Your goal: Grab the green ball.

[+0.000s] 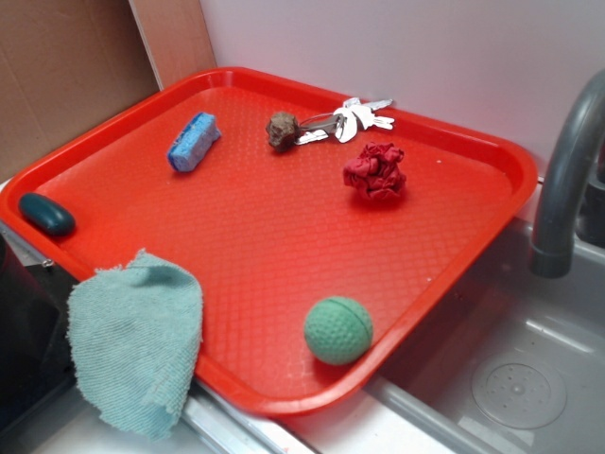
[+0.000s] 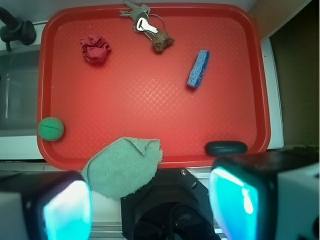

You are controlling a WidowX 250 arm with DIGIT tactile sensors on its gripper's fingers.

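Gripper (image 2: 150, 205) shows only in wrist view, none of it in ext. view. Two fingers fill the bottom corners of that view: one finger (image 2: 47, 205) at lower left, the other at lower right, each w/ a glowing cyan pad facing inward. Wide gap between them, jaws spread, nothing held or touched. Black arm base sits in the gap, low centre of frame, just off the near edge of the red tray (image 2: 150, 95). Cam looks straight down, so wrist points down, raised well above the tray, over its near edge.
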